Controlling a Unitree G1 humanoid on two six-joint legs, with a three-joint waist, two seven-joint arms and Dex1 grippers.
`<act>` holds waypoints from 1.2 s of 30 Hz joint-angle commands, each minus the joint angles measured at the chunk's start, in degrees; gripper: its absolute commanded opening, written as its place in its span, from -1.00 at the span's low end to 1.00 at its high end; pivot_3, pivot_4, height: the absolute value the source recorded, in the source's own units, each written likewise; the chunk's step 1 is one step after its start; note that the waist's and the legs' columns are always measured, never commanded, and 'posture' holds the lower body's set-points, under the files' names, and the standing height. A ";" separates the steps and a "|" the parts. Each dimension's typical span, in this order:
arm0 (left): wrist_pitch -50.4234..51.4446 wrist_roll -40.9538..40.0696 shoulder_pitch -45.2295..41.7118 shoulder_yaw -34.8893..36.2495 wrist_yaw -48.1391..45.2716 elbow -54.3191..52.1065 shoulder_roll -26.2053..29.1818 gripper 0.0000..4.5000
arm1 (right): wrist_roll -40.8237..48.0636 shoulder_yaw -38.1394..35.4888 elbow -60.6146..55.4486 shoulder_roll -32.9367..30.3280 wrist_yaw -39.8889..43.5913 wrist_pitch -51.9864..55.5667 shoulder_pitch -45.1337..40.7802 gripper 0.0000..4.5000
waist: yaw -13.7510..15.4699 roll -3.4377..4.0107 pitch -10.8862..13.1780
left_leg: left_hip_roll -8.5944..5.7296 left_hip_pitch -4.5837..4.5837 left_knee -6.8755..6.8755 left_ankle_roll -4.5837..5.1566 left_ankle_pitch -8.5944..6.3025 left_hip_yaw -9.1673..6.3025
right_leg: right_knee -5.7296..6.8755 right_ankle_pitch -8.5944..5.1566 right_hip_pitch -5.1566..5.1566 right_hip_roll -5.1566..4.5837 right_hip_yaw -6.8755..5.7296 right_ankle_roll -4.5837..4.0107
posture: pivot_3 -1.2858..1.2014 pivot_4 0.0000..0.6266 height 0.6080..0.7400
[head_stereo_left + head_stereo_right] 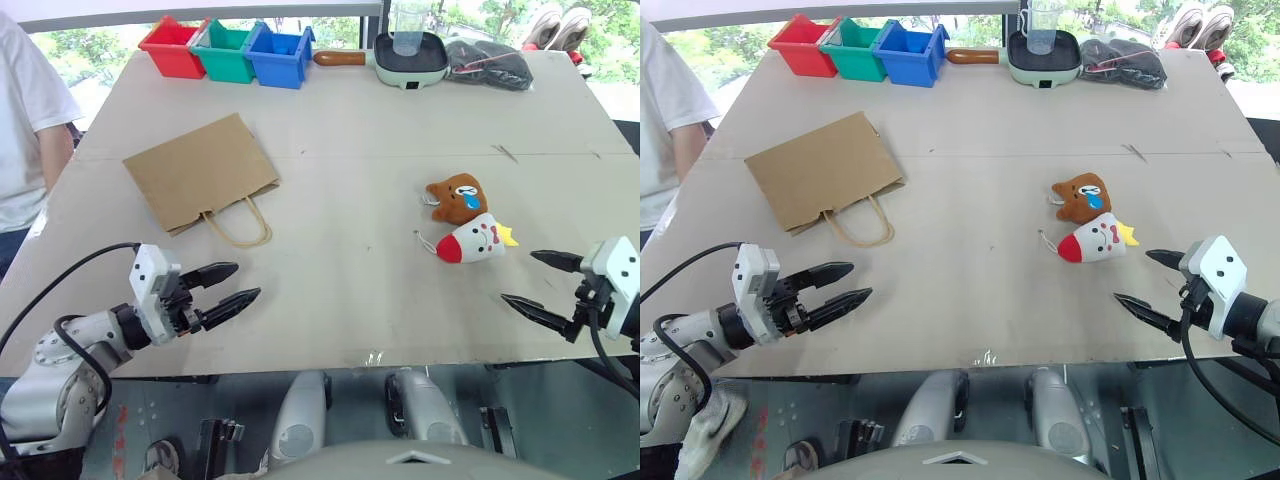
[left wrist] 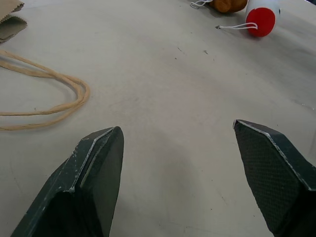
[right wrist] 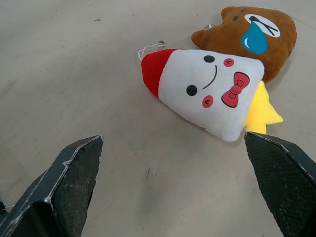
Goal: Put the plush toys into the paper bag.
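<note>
Right wrist view: two plush toys lying touching each other on the worktop [image 1: 350, 200], a brown bear head [image 3: 247, 37] with a blue tear and, in front of it, a white oval toy [image 3: 207, 91] with red end, yellow tip and a thin cord loop. Both look light, soft and squashy, unlikely to slip or break; a pinch across the white toy's plump middle seems the safest hold, its cord too fine to trust. Right gripper [image 1: 540, 282]: fingers spread wide, empty, just short of the toys. Paper bag [image 1: 200, 170]: flat on the worktop, well apart from the toys toward the left, handles [image 1: 240, 222] toward the robot; thin, stiff, easily creased; its mouth lies closed and whether it will gape cannot be judged. Left gripper [image 1: 222, 290]: fingers parted, empty, near the handles.
</note>
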 commanded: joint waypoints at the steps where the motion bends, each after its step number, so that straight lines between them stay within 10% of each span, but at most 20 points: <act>1: -0.73 0.49 -3.02 -0.80 1.99 -0.72 -0.95 0.71 | -0.85 1.85 -0.71 1.71 -1.19 -2.80 -2.45 1.00 | 0.00 -0.01 0.00 | 0.00 0.00 0.00 0.00 0.00 0.00 | 0.00 0.00 0.00 0.00 0.00 0.00 | 0.03 -0.52 1.00; 15: -27.60 22.04 -10.78 -2.18 1.84 16.94 7.11 0.71 | -2.35 22.68 -3.57 11.78 -1.61 -9.34 -14.01 1.00 | 0.05 -0.01 0.01 | 0.03 0.02 -0.10 -0.01 -0.01 -0.12 | -0.04 0.12 0.03 0.08 -0.07 -0.19 | 0.03 -0.52 1.00; 30: -45.92 34.60 -27.54 -13.90 5.13 38.17 5.84 0.71 | -0.11 22.34 -8.73 11.91 -6.10 -5.78 -14.00 1.00 | 0.03 -0.12 -0.05 | -0.02 -0.01 0.02 -0.01 0.00 -0.15 | 0.04 0.14 0.07 0.00 -0.18 -0.15 | 0.03 -0.52 1.00; 36: -44.44 30.02 -31.49 -15.48 0.70 41.66 3.98 -0.47 | 0.01 22.13 -10.60 11.98 -8.08 -5.19 -12.45 1.00 | -0.02 -0.14 -0.06 | -0.02 -0.01 0.03 -0.01 0.00 -0.18 | 0.16 0.14 0.07 0.01 -0.19 -0.15 | 0.03 -0.52 1.00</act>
